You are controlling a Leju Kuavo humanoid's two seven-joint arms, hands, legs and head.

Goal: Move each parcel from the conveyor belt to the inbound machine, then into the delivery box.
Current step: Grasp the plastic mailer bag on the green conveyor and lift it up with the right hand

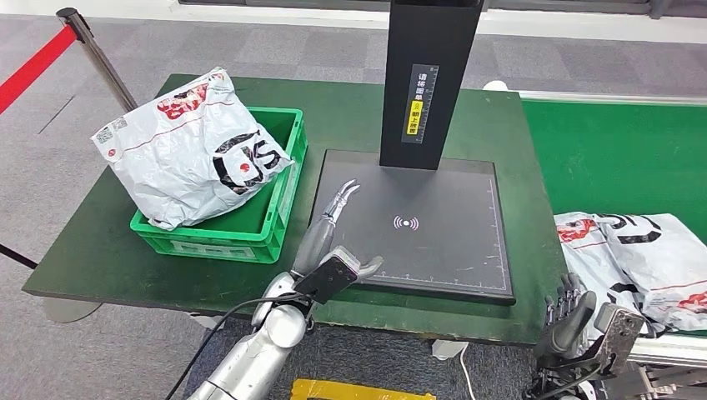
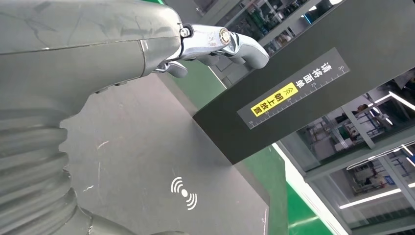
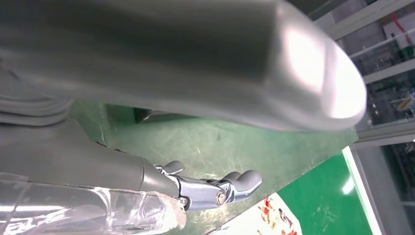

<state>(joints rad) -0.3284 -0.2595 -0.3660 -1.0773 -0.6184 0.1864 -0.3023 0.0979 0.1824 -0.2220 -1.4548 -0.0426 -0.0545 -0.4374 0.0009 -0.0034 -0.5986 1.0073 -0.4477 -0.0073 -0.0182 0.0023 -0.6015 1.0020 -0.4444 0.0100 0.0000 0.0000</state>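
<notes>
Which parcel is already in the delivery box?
The white parcel on the left, lying in the green crate and sticking out over its rim. The other white parcels lie on the green conveyor belt at the right, near the right hand.

Grey carpet-tile floor (image 1: pixel 100 350) w/ a red barrier belt (image 1: pixel 33 67) on a dark post (image 1: pixel 96 50) at far left; green tabletop (image 1: pixel 108 250) on it

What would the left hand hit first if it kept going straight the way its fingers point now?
Probably the black upright post of the scanner: the left hand hovers open over the dark scan pad, fingers aimed toward the post's base. Depth is unclear, so it might graze the pad first.
</notes>
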